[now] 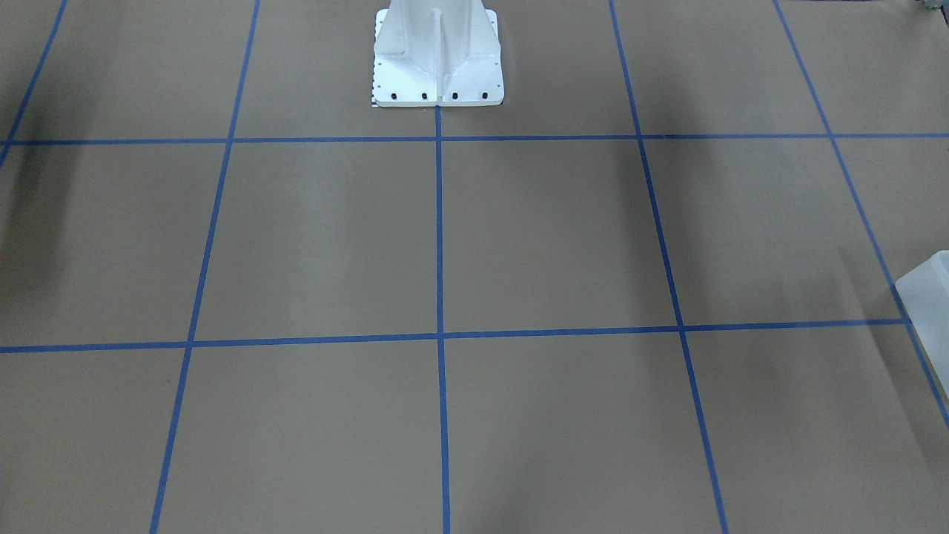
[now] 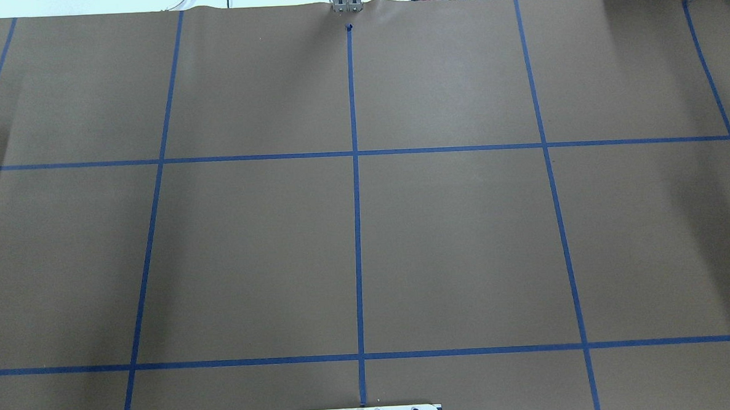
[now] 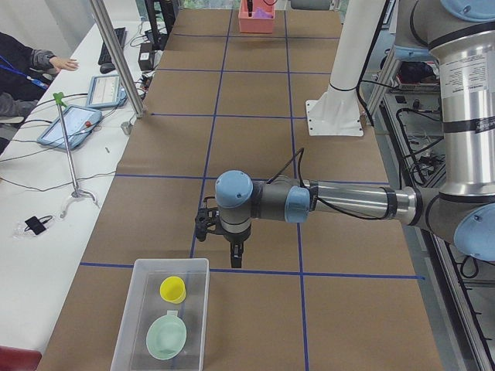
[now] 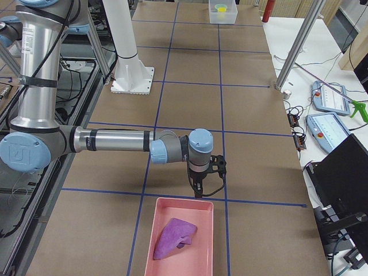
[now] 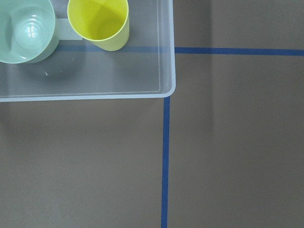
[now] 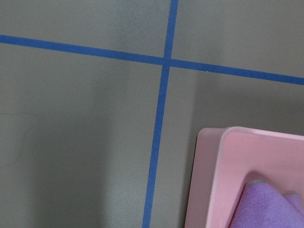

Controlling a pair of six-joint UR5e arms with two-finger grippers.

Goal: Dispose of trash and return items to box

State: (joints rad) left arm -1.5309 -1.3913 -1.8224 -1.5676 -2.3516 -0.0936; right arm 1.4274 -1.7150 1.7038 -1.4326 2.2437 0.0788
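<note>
- Two containers logged at opposite ends of the brown paper-covered table [image 2: 453, 244], marked with a blue tape grid [image 2: 354, 153].
- Robot's left end: clear rectangular plastic box [image 3: 193, 317]. Inside, upright yellow plastic cup [image 3: 172, 289] just beside pale green round plastic bowl [image 3: 166, 338].
- Robot's right end: pink rectangular plastic tray [image 4: 172, 208]. Inside, crumpled purple cloth [image 4: 173, 237].
- Left gripper [image 3: 236, 259] pointed down over the table, just beside the clear box's rim, outside it. Clenched or released: cannot tell, seen from the side only.
- Right gripper [image 4: 198, 191] pointed down near the pink tray's rim, outside it. Grip state likewise impossible to tell.
- Nothing seen between the fingers of either.
</note>
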